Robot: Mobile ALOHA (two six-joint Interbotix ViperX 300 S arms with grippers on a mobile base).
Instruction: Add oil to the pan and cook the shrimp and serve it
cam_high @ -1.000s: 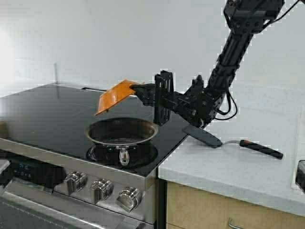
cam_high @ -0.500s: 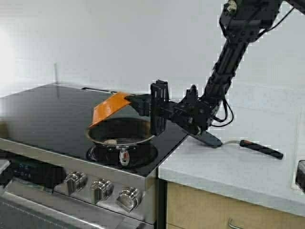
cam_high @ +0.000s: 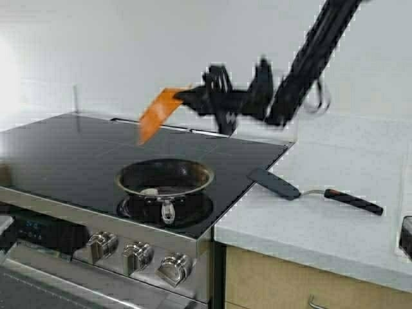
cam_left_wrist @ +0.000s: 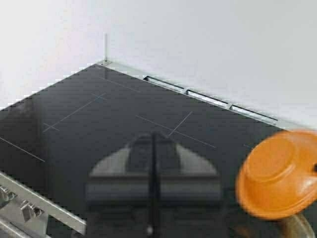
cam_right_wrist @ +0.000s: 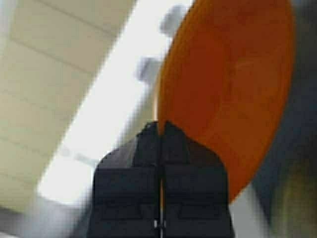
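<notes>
Right claw (cam_high: 188,98), clamped on tipped orange plastic bowl (cam_high: 156,114), has risen; small pale shrimp (cam_high: 150,191) now lies below in dark round pan (cam_high: 165,178). Tipping done. Left claw (cam_left_wrist: 153,168) pressed shut, empty.

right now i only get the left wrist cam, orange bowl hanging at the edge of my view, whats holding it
Observer: The right gripper is shut on the rim of the orange bowl, which is tipped steeply, raised above the pan.
Operator: anything in the pan
Observer: One small pale shrimp, near the front by the handle.
Operator: wheres the spatula
Observer: The spatula lies on the counter right of the stove, clear of both grippers.
</notes>
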